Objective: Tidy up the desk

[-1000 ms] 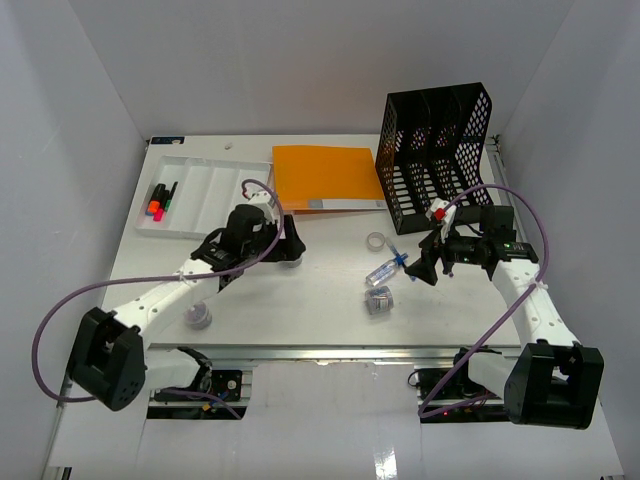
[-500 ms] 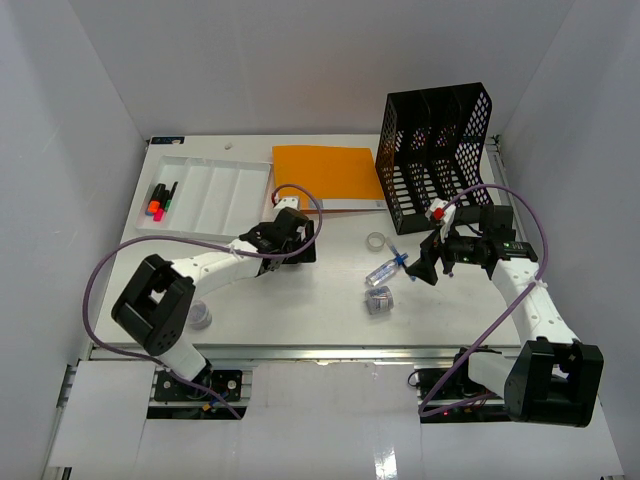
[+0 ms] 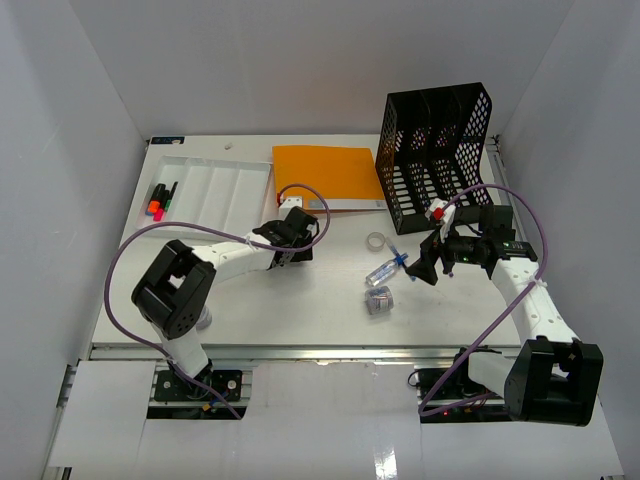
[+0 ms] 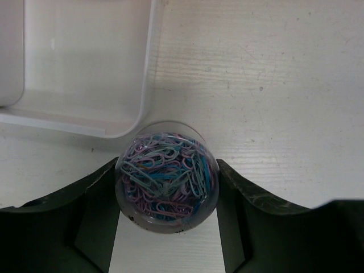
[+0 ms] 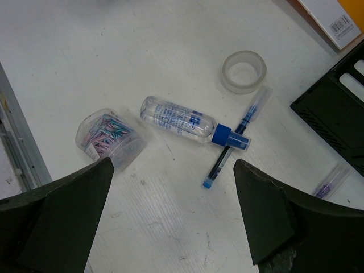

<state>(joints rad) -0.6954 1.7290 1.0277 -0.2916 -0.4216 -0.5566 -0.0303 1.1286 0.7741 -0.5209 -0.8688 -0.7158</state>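
Two fingers of our left gripper [image 4: 166,190] pinch a clear jar [image 4: 166,176] of paper clips, low in its wrist view, just beside the tray [image 4: 147,85]. We judge the jar light, stiff and slippery: hold its round wall. Our right gripper [image 5: 173,165] is spread. The desk [image 3: 300,310] fills the top view's middle.

On the desk [image 3: 330,325], the tray [image 3: 215,190] sits far left, with markers [image 3: 160,200] in its leftmost compartment. The folder [image 3: 325,175] lies to its right, the file rack [image 3: 435,150] farther right. Before the rack lie a tape roll [image 3: 377,241], a bottle [image 3: 381,272] across a pen [image 5: 230,149], and nearest a tub of clips [image 3: 379,301]. A jar of clips [image 4: 166,176] stands between the left fingers [image 4: 85,222], just beside the tray's corner.
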